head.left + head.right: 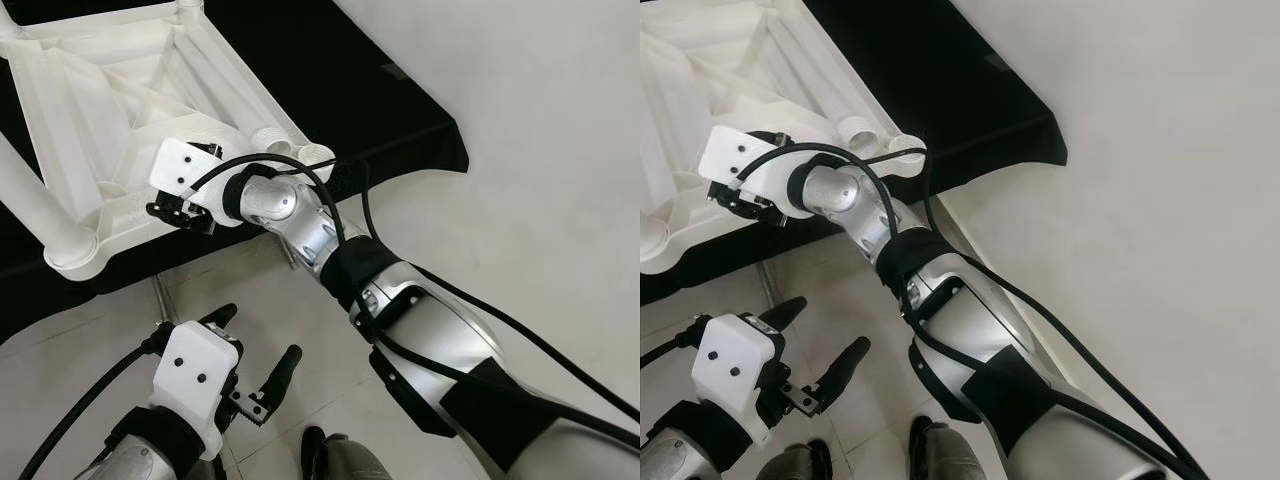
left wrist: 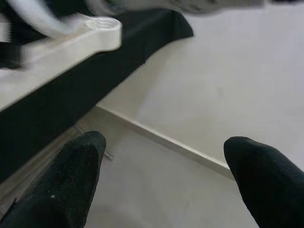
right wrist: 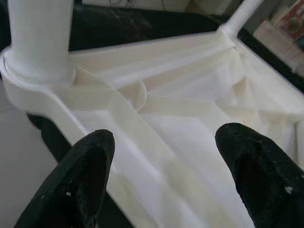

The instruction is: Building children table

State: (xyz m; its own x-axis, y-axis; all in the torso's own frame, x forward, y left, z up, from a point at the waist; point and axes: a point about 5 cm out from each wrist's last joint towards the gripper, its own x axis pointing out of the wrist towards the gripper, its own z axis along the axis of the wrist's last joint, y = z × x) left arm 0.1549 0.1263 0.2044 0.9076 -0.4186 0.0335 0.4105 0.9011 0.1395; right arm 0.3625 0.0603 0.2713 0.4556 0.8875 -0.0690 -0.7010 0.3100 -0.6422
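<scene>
Nearest you, your left end effector [image 1: 262,362] hangs unclenched over the pale tiled floor [image 1: 330,380]. Beyond, your right end effector [image 1: 180,212], fingers spread, hovers over the upturned white plastic children's table [image 1: 120,110] on the black mat [image 1: 330,60], near its front edge. Closing carelessly could shove it sideways.

Bright, even indoor light, shadows soft. Head views sharp. The left wrist view is smeared toward 11 o'clock, perhaps motion blur; its black fingers [image 2: 71,175] are sharp.
</scene>
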